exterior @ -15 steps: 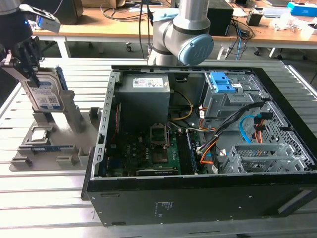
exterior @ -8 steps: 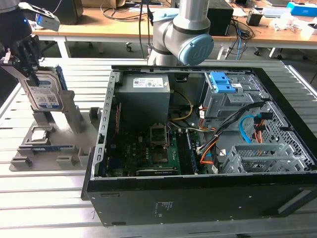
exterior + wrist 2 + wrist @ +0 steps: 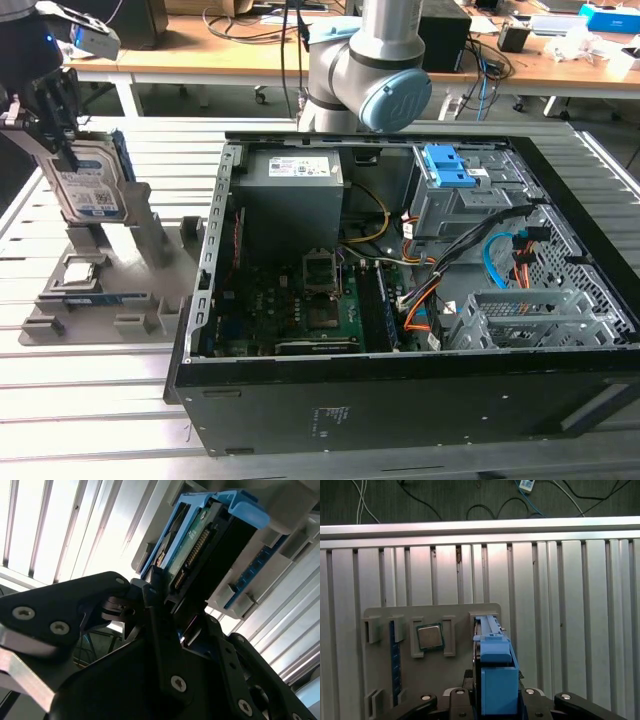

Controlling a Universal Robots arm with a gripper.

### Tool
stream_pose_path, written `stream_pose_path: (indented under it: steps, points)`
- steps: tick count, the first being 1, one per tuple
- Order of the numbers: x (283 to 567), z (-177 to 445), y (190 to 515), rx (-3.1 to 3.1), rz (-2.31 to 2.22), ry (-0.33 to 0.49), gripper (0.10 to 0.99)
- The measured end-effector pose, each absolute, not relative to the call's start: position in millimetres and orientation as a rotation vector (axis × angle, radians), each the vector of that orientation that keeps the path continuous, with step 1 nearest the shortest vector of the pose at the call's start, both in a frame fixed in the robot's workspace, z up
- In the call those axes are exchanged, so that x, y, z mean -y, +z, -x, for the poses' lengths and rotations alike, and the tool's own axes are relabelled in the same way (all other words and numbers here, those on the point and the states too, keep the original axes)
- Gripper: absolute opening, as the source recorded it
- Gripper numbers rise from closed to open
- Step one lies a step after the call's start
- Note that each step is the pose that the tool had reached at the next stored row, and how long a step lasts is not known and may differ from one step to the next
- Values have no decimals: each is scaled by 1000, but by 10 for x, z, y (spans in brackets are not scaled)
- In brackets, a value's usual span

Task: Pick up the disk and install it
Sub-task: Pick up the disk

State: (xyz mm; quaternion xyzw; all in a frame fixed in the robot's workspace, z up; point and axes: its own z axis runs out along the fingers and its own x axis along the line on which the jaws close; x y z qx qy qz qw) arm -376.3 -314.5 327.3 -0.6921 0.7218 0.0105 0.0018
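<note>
**Disk on edge, clamped in the tool**

The tool [image 3: 62, 140] grips the top edge of the disk [image 3: 92, 185]. The disk stands upright – long axis near vertical, label facing the exterior view – at the grey holder [image 3: 150, 290] on the counter [image 3: 100, 400], beside the open computer case [image 3: 400, 410].

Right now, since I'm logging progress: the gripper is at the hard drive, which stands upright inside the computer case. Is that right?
Not quite. The gripper is at the upright hard drive, but the drive stands on the grey holder outside the computer case, at the exterior view's left.
</note>
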Motion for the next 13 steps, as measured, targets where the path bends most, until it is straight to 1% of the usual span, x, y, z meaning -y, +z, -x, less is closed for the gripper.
stream_pose_path:
  steps: [13]
  points:
    - [3145, 3761, 3381, -2265, 2171, 34, 365]
